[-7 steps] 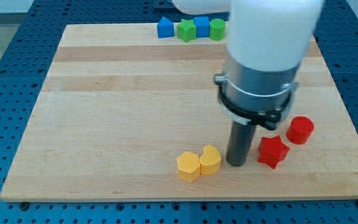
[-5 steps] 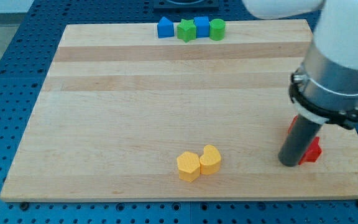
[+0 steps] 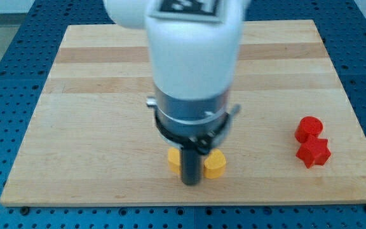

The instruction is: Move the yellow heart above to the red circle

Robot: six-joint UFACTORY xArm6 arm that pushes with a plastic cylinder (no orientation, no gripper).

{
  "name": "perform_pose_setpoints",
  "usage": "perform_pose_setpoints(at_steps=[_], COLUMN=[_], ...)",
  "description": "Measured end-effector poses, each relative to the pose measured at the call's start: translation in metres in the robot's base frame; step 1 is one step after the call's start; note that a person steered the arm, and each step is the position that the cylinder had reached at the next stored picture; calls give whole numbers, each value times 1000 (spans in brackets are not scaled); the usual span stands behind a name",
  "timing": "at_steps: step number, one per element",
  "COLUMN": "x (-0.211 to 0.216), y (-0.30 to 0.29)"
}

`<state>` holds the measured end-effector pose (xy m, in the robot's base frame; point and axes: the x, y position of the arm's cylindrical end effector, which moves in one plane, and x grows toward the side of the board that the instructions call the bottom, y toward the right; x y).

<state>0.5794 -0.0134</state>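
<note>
- Near the board's [image 3: 94, 95] bottom edge, around the middle of the view, the yellow heart [image 3: 215, 164] is seen, just right of the rod.
- The tip [image 3: 190, 183] is set between the heart and a second yellow block [image 3: 173, 159], just below both; whether either is touched cannot be told.
- No fingers are carried on this rig: only a straight rod, so nothing is held and nothing can be clasped.
- The heart is judged to be a small, light, rigid plastic piece with a smooth base; it should slide readily on the wood and may spin if pushed off-centre.
- No grasp is possible; contact is best made on the heart's left flank, low on its side wall and in line with its middle, so it is driven toward the view's right.
- Of its looks: bright yellow, a low chunky form with a rounded outline; nearly all of it shows, so the rounded lobes are made out.
- The red circle [image 3: 309, 128] lies well apart at the view's right, with a red star [image 3: 314, 152] just below it, touching or nearly so.
- The goal spot, above the circle, is bare wood; the path is judged long, first rightward, then upward past the circle.
- A risk is judged in clipping the star or the circle if the heart is carried too low.
</note>
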Motion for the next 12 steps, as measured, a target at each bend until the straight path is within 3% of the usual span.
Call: perform_pose_setpoints(at_steps=[1,2,4,6,8,9,10,12], x=[-47,-45,8,4,16,-46,-75,-6], y=[-8,-8,-23,71,74,64,64,30])
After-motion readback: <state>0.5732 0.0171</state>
